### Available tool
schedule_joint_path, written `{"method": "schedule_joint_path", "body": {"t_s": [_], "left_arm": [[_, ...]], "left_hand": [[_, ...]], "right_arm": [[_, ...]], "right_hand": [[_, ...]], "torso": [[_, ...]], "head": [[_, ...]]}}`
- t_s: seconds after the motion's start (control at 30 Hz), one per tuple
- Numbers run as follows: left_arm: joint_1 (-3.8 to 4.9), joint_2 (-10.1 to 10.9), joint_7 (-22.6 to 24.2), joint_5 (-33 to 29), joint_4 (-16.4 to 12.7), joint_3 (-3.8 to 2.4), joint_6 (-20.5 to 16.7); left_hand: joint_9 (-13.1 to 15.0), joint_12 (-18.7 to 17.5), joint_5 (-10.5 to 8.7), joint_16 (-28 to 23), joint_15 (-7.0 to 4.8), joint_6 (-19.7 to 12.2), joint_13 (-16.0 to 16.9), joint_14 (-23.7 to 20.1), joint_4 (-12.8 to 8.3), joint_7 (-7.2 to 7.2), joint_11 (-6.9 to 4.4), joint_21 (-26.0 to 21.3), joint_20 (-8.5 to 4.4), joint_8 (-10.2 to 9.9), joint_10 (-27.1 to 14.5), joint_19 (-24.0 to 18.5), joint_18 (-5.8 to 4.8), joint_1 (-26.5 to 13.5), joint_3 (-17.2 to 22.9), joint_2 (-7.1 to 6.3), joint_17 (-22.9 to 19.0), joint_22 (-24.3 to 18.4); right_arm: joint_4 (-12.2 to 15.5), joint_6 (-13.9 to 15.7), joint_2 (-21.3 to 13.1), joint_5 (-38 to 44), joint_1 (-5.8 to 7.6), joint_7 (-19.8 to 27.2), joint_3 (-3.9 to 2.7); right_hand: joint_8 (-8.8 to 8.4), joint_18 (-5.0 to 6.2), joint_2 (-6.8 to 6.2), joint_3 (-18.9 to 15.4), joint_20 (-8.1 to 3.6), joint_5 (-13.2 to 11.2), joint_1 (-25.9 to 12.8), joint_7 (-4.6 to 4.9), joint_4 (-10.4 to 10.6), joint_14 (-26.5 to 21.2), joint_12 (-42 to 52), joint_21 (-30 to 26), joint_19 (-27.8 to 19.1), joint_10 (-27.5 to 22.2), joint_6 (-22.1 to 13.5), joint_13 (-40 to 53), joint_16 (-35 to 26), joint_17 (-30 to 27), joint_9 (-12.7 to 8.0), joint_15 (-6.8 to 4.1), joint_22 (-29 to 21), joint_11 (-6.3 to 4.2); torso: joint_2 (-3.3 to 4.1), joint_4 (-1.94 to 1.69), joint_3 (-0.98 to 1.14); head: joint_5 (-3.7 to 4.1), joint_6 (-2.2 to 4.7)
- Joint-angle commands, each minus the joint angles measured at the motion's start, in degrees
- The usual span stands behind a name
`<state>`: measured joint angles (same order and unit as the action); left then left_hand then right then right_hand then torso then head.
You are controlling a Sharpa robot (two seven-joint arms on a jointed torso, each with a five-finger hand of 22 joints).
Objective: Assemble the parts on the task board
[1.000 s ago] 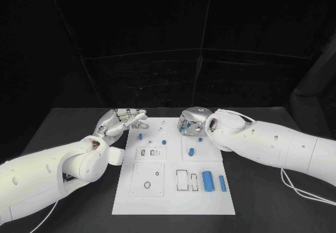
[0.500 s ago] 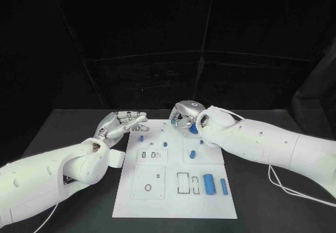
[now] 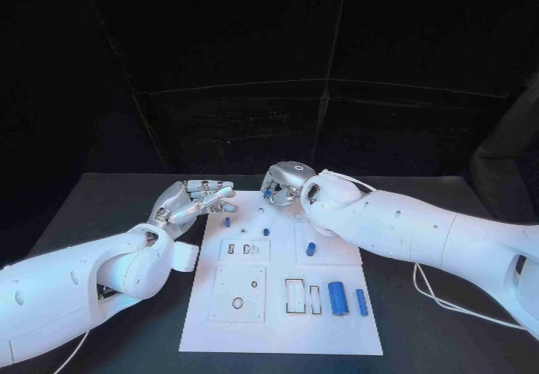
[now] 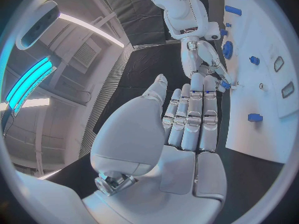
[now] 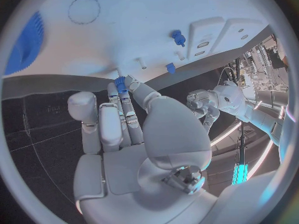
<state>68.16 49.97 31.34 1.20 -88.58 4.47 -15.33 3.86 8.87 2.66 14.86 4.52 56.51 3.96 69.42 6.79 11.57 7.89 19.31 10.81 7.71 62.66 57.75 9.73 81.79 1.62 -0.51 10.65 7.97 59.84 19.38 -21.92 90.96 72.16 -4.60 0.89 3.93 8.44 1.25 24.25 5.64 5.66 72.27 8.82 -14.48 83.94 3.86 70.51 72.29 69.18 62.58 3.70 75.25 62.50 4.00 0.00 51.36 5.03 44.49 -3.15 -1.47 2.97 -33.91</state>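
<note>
Your right hand [image 3: 281, 192] pinches a small blue gear [image 5: 119, 83] at its fingertips, near the top middle of the frame over the white board's [image 3: 281, 331] far edge — keep it upright and lower slowly onto its post. Your left hand [image 3: 193, 199] hovers open and holds nothing, upper left of the board.

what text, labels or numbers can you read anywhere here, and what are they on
None can be read.
The task board bears only black outlines of slots and rings, no letters or digits.
The blue parts, such as the large cylinder, carry no markings.
The left hand and right hand show no readable label.
</note>
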Motion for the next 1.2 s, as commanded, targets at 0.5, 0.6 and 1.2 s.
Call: {"method": "schedule_joint_path", "body": {"t_s": [0.5,0.6,1.2], "left_arm": [[0.42,0.2,0.0,0.3,-0.6,-0.06,0.8],[0.44,0.3,0.0,0.3,-0.6,-0.06,0.8],[0.55,1.2,-0.2,0.3,-0.8,-0.05,1.0]], "left_hand": [[-0.1,-0.2,0.13,-0.3,0.31,0.0,-0.1,-0.3,-0.5,0.31,0.34,-0.3,0.28,-0.3,0.0,0.0,0.67,0.0,-0.1,0.30,0.1,-0.1],[-0.1,-0.2,0.13,-0.3,0.31,0.0,-0.1,-0.3,-0.5,0.31,0.34,-0.3,0.28,-0.3,0.0,0.0,0.67,0.0,-0.1,0.30,0.1,-0.1],[-0.1,-0.4,0.13,-0.4,0.32,0.0,-0.1,-0.3,-0.6,0.33,0.36,-0.3,0.30,-0.4,0.0,0.0,0.67,0.0,0.0,0.33,0.2,-0.1]], "right_arm": [[-0.8,-2.6,0.8,3.3,0.21,-1.6,-0.03],[-0.9,-2.1,0.9,3.4,0.22,-1.5,-0.02],[9.4,4.3,-9.5,-3.9,1.12,-2.6,-0.04]], "right_hand": [[-0.33,-1.05,-1.42,0.6,0.33,-0.6,-0.8,0.18,0.6,1.6,-0.3,0.0,-0.6,-1.1,-1.0,0.0,0.1,-0.7,-0.1,0.10,-0.5,0.03],[-0.48,-0.56,-3.52,-0.2,0.84,-1.2,-2.1,0.95,1.5,1.0,-0.4,-1.7,-2.6,-5.1,-4.1,-0.2,-0.9,-2.4,-0.4,0.97,-3.5,0.83],[0.66,-0.15,-5.07,-10.9,1.17,2.0,1.2,0.99,7.5,1.2,7.3,-3.9,-2.5,-8.1,-9.5,0.9,-1.8,-4.0,0.3,0.83,-6.7,0.86]], "torso": [[0.86,-0.45,-0.24],[0.91,-0.42,-0.21],[0.67,0.39,0.14]], "head": [[0.11,0.13],[0.04,0.17],[-0.11,1.15]]}}
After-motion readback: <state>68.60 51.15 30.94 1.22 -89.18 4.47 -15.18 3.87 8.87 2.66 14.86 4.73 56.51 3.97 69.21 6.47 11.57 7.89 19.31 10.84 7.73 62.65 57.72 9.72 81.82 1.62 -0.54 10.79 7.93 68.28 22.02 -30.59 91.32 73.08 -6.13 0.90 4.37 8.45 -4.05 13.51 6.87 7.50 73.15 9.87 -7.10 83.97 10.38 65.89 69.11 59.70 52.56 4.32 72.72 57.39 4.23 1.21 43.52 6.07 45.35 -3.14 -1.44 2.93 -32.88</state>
